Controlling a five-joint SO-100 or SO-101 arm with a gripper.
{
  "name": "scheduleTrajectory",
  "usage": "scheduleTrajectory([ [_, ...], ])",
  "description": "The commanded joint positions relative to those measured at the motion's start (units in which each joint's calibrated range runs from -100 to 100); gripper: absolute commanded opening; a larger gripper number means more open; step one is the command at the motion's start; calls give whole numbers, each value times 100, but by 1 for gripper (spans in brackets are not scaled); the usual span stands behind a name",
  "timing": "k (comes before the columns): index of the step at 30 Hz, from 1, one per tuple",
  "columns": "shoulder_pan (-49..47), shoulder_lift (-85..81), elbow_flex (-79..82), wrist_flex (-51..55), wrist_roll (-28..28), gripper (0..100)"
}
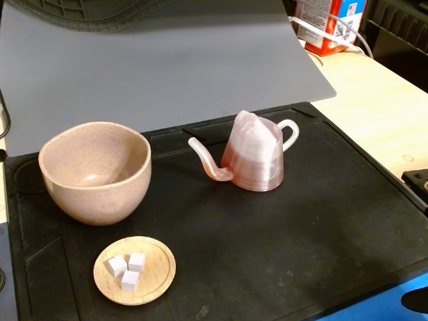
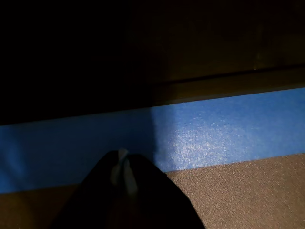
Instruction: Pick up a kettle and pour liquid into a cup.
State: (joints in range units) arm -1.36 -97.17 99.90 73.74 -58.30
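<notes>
Sitting apart — kettle (image 1: pixel 256 158) pinkish and translucent (image 1: pixel 253 174), cup (image 1: pixel 95 171) empty.

The fixed view looked down at a slant from the front, from medium distance, over the black mat (image 1: pixel 321 221), with the cup (image 1: pixel 95 170) at 9 o'clock and the kettle (image 1: pixel 254 155) near the middle. My wrist view looked very close at a blue tape strip (image 2: pixel 214 133), my gripper (image 2: pixel 123 167) entering at 6 o'clock. Both views shared perhaps only that blue strip (image 1: pixel 394 304), at 5 o'clock in the fixed view.
</notes>
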Motion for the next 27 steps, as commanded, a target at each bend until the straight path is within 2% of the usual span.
scheduleTrajectory([
  [1, 3, -27, 1, 14, 8, 1],
  [27, -20, -9, 1, 6, 8, 1],
])
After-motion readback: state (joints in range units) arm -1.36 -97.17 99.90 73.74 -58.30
